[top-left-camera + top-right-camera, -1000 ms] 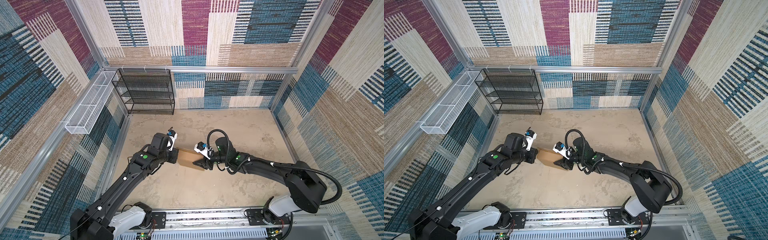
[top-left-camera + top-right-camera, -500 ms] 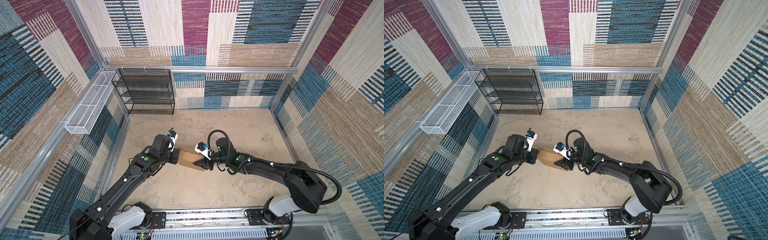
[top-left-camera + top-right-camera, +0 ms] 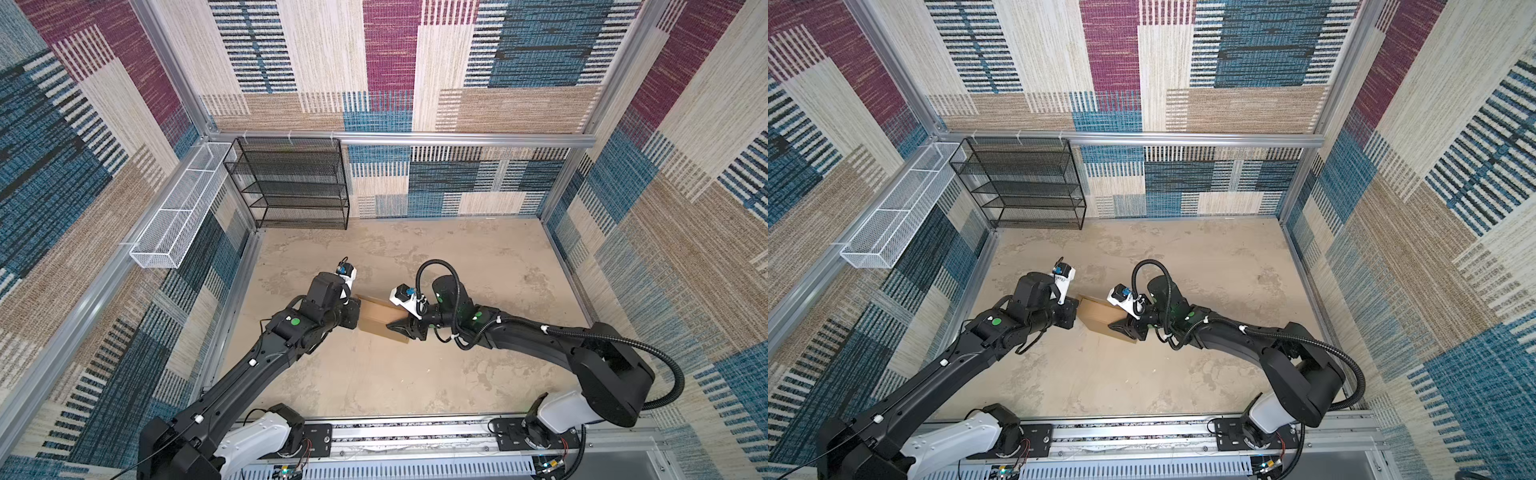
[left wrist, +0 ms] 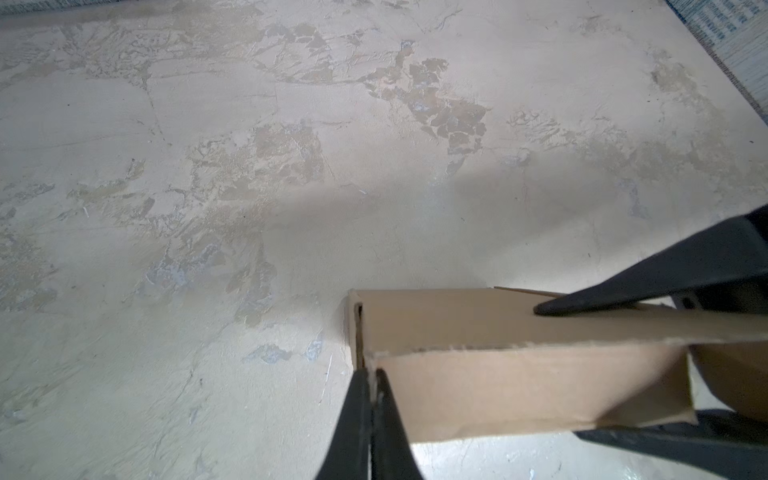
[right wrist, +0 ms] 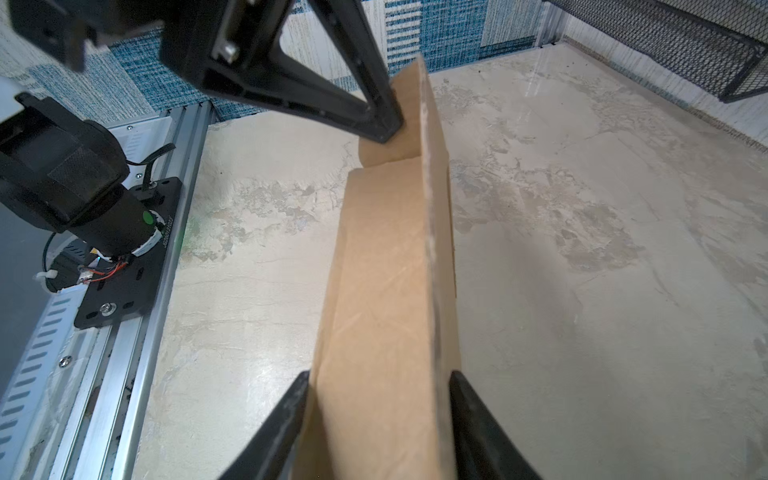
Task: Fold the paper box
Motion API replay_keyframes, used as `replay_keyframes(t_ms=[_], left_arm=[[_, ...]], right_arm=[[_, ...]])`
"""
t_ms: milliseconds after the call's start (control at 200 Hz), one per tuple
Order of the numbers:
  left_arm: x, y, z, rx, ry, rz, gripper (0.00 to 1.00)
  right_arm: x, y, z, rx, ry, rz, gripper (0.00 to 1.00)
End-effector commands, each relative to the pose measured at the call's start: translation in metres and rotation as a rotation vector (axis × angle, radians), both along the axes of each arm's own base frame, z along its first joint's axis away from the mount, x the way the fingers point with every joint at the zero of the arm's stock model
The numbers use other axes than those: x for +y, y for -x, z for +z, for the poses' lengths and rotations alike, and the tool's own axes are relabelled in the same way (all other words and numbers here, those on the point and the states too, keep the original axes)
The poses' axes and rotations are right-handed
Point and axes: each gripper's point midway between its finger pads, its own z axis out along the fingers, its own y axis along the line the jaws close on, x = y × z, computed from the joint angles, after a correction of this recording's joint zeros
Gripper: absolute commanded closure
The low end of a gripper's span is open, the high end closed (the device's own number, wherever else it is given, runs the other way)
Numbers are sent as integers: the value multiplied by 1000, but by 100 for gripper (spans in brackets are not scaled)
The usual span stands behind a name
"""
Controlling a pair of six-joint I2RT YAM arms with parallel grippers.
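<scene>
Above the table, our left gripper pinches tight on the paper box; our right gripper, half-spread, clamps its end.

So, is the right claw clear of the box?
No, the right wrist view shows the right claw with one finger against each side of the box.

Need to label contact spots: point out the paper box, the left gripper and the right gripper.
paper box (image 3: 376, 318): a top view, its brown upper face.
left gripper (image 4: 371, 372): left wrist view, between fingertips pinching the box's edge.
right gripper (image 5: 380, 376): right wrist view, midway between fingertips straddling the box.
</scene>
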Motion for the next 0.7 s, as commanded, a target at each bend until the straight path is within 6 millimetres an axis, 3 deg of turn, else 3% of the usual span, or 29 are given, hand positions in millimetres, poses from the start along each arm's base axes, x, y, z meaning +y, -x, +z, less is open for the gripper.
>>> replay_keyframes(t_ms=[0,696], left_arm=[[3,8,-15,57,-19,6,99],[3,7,-25,45,11,33,87]], right_arm=[[6,8,7,-13,-26,63,70],[5,7,8,-19,-21,51,70]])
